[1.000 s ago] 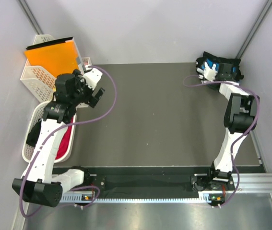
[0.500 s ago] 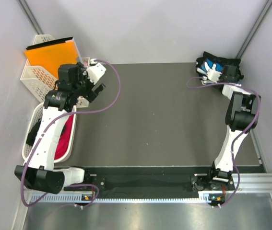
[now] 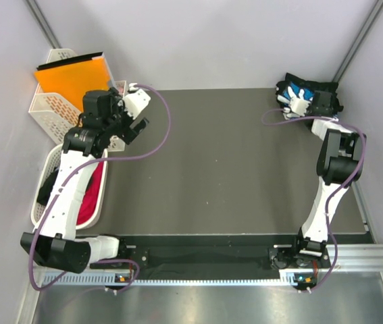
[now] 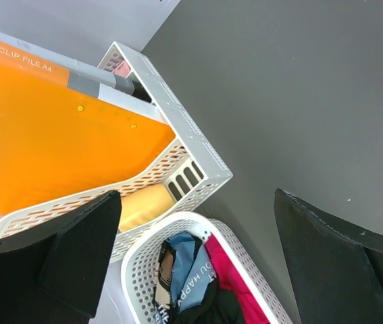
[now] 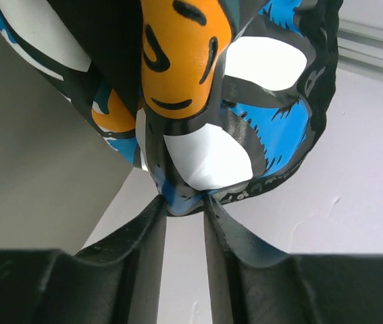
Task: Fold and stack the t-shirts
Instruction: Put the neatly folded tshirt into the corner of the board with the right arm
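At the far left of the table (image 3: 218,162), against the wall, a white lattice basket (image 3: 46,108) holds an orange folder (image 3: 69,77), which stands tilted in it. Just in front of it an oval white basket (image 3: 36,212) lies at the table's left edge. A red t-shirt (image 3: 93,192) and a black t-shirt (image 3: 46,189) are crumpled inside, and the left wrist view also shows a piece of blue cloth (image 4: 190,273) with white letters between them.

The left gripper (image 3: 136,128) hovers above the place where the two baskets meet. Its jaws are spread wide and nothing is between them. The shirts in the oval basket lie below it and a little toward the near side, and it touches none of them.

The middle of the table is dark grey.

At the far right corner lies a printed t-shirt (image 3: 316,84), black with blue, white and orange shapes, bunched against the wall. The right arm (image 3: 333,162) is stretched out to it. The right gripper (image 5: 184,201) is at this shirt. In the right wrist view its two fingers (image 5: 152,223) stand close together and pinch a small fold at the edge of the cloth, and the rest of the shirt spreads out beyond the fingertips.
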`<state>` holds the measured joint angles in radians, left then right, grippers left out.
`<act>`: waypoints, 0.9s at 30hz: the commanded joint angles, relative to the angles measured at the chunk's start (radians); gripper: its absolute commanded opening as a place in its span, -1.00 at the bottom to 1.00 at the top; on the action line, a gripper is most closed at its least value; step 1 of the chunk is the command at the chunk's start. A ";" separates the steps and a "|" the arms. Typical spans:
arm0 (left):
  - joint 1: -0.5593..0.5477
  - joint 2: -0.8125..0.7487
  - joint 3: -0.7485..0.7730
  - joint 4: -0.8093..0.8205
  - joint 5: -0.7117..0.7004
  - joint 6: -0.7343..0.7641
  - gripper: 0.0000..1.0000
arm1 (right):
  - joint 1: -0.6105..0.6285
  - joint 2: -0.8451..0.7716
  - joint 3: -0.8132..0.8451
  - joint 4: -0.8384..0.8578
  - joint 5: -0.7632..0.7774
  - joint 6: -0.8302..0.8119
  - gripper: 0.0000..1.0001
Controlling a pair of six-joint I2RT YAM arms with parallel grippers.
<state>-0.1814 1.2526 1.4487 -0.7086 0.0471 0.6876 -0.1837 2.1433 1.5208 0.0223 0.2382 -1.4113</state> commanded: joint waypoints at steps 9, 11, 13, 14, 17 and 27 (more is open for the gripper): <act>-0.006 -0.035 -0.031 0.057 0.005 -0.007 0.98 | 0.006 0.038 0.056 0.039 0.007 -0.032 -0.66; -0.007 -0.035 -0.028 0.058 0.000 0.000 0.98 | 0.007 0.046 0.062 0.042 0.013 -0.038 -0.88; -0.007 -0.035 -0.027 0.058 -0.001 0.001 0.98 | 0.006 0.052 0.067 0.047 0.019 -0.043 -1.00; -0.007 -0.035 -0.027 0.060 -0.003 0.001 0.98 | 0.006 0.053 0.067 0.051 0.019 -0.043 -1.00; -0.007 -0.035 -0.030 0.060 -0.001 0.001 0.98 | 0.003 0.059 0.070 0.080 0.029 -0.055 -1.00; -0.007 -0.042 -0.053 0.069 0.011 0.000 0.98 | -0.011 0.055 0.079 0.225 0.072 -0.118 -1.00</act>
<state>-0.1848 1.2411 1.4017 -0.6964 0.0467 0.6868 -0.1864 2.2021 1.5414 0.1242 0.2817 -1.4925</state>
